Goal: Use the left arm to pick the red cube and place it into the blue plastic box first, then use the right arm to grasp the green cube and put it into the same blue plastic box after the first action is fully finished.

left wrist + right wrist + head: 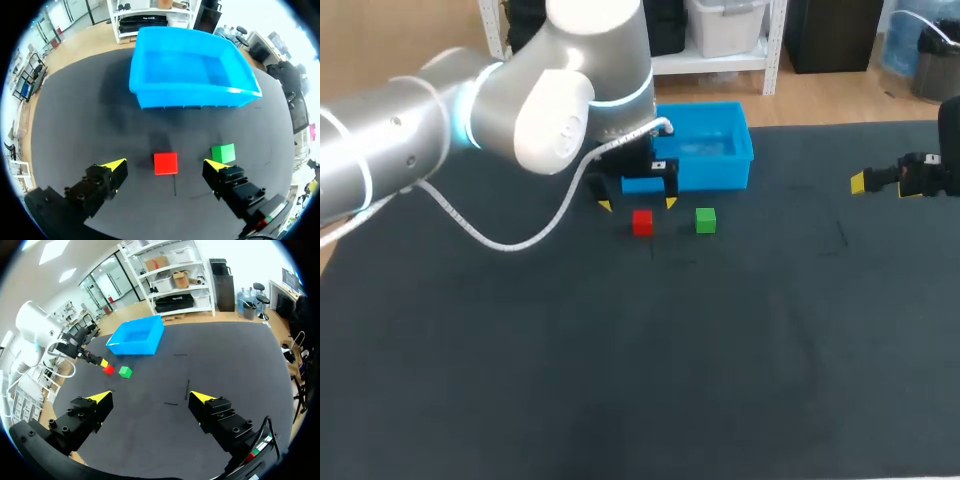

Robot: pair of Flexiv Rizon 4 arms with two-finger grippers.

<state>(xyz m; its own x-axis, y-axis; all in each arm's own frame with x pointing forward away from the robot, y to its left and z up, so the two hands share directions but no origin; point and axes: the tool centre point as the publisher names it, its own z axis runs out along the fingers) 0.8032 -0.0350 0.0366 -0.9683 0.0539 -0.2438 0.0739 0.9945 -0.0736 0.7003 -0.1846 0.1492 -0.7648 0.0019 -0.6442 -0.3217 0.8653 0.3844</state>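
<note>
My L claw (pixel 638 205) is open wide, tips pointing down over the black table (pixel 620 380). Red cube (pixel 165 163) sits on the mat betw its fingers, touching neither. Green cube (pixel 223 153) is just ahead of one fingertip, outside the gap, near the red one but apart from it. Blue plastic box (pixel 192 92) stands straight ahead of this claw, beyond both cubes, nothing in it. My R claw (pixel 151 396) is open too, holding nothing, over bare mat; cubes and box lie well ahead of it, off toward the L arm
</note>
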